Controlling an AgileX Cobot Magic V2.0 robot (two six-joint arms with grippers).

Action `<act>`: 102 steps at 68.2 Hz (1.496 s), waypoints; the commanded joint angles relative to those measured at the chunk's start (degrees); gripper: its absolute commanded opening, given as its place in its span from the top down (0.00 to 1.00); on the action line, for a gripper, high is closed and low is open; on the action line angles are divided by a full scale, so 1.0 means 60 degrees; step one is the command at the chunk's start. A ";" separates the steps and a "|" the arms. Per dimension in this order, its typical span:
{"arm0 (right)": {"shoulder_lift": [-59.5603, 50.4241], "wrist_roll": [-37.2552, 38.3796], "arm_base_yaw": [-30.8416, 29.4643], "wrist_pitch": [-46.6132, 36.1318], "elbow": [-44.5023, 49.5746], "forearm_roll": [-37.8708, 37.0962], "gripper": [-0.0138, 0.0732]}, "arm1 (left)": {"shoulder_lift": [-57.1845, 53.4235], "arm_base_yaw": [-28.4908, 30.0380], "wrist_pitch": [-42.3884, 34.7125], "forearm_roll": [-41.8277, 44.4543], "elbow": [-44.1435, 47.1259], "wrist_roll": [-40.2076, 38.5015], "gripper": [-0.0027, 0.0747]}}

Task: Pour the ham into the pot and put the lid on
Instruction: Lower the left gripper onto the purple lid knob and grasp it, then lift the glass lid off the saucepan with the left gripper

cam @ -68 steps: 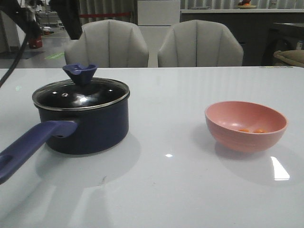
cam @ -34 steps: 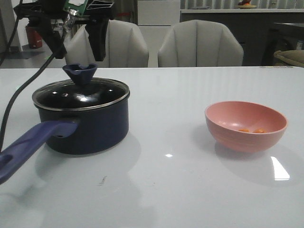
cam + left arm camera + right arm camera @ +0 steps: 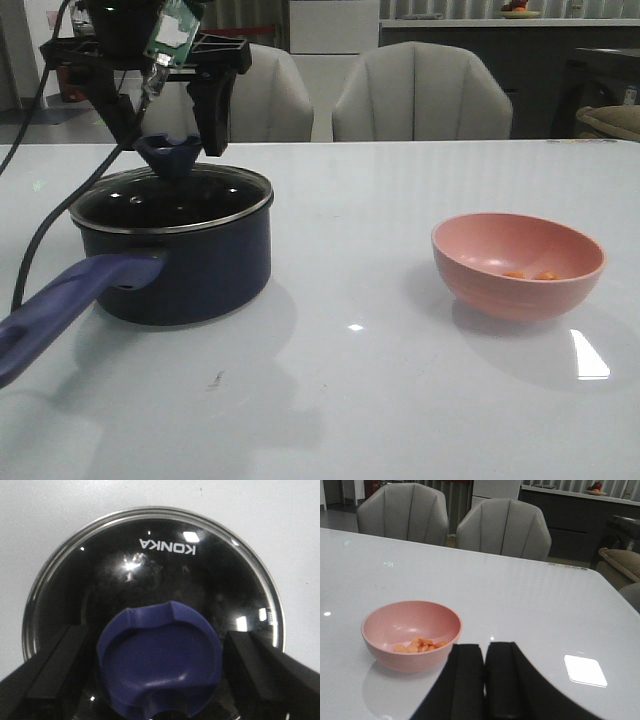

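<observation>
1. Table [image 3: 400, 400]: white, carries everything.
2. Pot [image 3: 190, 270] sits on its left side, lid [image 3: 170, 200] seated on it.
3. Left gripper [image 3: 168, 140] spread wide, fingers [image 3: 55, 675] flanking the knob [image 3: 160, 662], no contact visible.
4. Pink bowl [image 3: 518, 265] stands well right, holding the ham [image 3: 417, 645].
5. Right gripper [image 3: 484, 680] pinched closed, empty, near the bowl.

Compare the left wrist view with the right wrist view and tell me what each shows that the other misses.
Only the left wrist view shows the lid with its blue knob, the open left gripper straddling that knob, fingers apart from it, and the KONKA lettering.

Only the right wrist view shows the pink bowl holding the ham, the shut right gripper, and two chairs behind.

Both show the white table.
</observation>
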 commanded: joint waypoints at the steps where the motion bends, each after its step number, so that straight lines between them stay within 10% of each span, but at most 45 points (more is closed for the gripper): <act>1: -0.0186 0.0000 -0.0047 -0.0787 -0.0062 -0.0101 0.66 | -0.0388 -0.0072 -0.0166 -0.0102 -0.0285 -0.0107 0.24; 21: -0.0186 0.0000 -0.0047 -0.0787 -0.0062 -0.0101 0.66 | -0.0178 -0.0072 -0.0096 -0.0122 -0.0285 -0.0107 0.26; 45: -0.0186 0.0000 -0.0047 -0.0787 -0.0062 -0.0101 0.66 | -0.0134 -0.0053 -0.0103 -0.0122 -0.0285 -0.0107 0.66; 102: -0.0186 0.0000 -0.0047 -0.0787 -0.0062 -0.0101 0.66 | -0.1664 0.0623 0.0661 0.1837 -0.0700 -0.0031 0.67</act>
